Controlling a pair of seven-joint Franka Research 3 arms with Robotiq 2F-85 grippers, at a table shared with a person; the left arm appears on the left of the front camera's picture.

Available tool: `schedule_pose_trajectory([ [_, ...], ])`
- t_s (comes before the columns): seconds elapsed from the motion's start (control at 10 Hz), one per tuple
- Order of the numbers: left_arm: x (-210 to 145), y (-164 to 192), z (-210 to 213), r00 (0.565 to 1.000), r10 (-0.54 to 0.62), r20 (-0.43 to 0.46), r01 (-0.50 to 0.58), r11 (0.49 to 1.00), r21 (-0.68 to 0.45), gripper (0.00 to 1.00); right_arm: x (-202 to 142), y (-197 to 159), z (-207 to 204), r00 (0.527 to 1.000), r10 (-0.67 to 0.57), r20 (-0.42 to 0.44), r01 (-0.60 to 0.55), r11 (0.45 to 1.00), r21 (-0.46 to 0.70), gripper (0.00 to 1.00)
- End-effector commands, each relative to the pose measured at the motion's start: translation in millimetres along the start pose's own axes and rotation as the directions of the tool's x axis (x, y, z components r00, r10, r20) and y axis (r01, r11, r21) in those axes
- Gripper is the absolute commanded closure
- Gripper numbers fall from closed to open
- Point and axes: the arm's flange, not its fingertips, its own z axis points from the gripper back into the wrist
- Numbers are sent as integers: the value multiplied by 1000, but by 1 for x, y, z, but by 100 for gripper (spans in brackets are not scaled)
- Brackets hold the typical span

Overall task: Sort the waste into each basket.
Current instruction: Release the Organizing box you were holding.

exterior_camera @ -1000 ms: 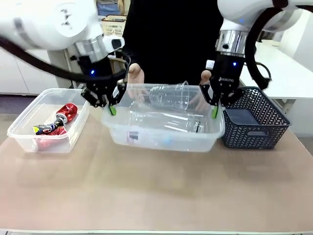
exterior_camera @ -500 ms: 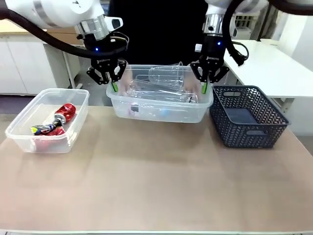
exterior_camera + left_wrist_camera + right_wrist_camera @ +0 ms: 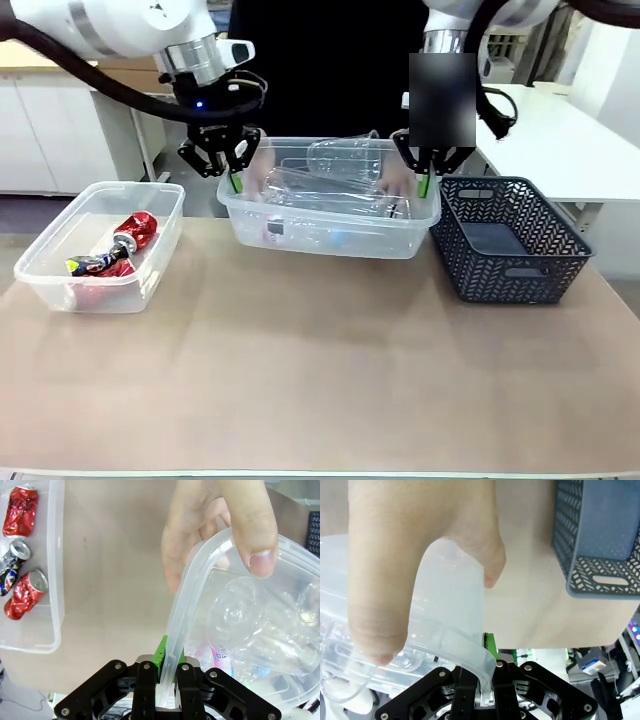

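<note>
On the table [image 3: 330,370], a tub [image 3: 100,262] with cans [image 3: 115,248] sits at the left and a lattice basket [image 3: 508,240] at the right. Between them, farther back, a second tub [image 3: 330,215] holds bottles and cups [image 3: 340,165], a person's hands [image 3: 258,172] on its far corners.

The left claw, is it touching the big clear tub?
Touching. The left wrist view shows the left gripper pinched shut on the tub's rim.
</note>
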Motion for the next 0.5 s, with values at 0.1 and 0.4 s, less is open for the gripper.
schedule_pose_trajectory([
  [0.1, -2, 4, 3, 1000, 13, 26, -13, 1000, -9, 95, -7, 0, -7, 1000, 2, 1, -2, 1000, 16, 96],
  [0.4, -2, 4, 3, 1000, 13, 26, -13, 1000, -9, 95, -7, 0, -7, 1000, 2, 1, -2, 1000, 16, 96],
])
